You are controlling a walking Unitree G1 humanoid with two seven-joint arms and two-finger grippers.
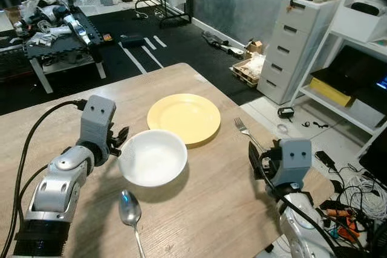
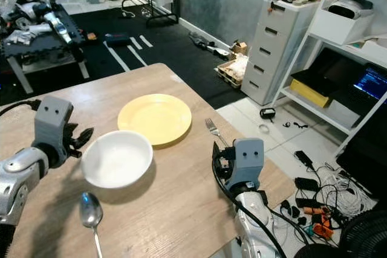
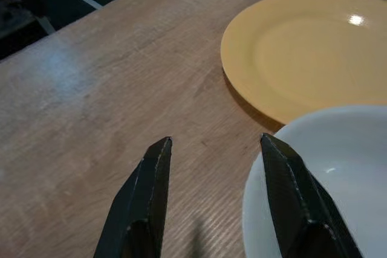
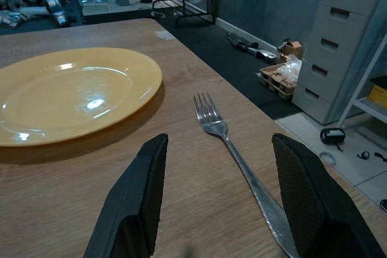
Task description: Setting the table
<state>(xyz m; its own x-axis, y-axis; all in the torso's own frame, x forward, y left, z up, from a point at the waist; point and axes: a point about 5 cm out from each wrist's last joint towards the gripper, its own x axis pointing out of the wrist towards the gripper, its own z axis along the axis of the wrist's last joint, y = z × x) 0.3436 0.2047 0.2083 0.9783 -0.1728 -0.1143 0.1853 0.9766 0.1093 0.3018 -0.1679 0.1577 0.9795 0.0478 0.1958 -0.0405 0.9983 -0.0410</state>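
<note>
Nearest on the wooden surface point(image 1: 199, 209), a spoon point(image 1: 130, 211) was seen just in front of the white bowl point(image 1: 152, 157), whose far edge overlapped the rim of the yellow plate point(image 1: 184, 117). The left gripper point(image 3: 211, 167) was held at the bowl's left rim with jaws apart, one finger at the rim; the right gripper point(image 4: 217, 185) was parted around the handle of the fork point(image 4: 233, 149), right of the plate. The bowl was judged rigid, smooth and breakable, best pinched at its rim.
</note>
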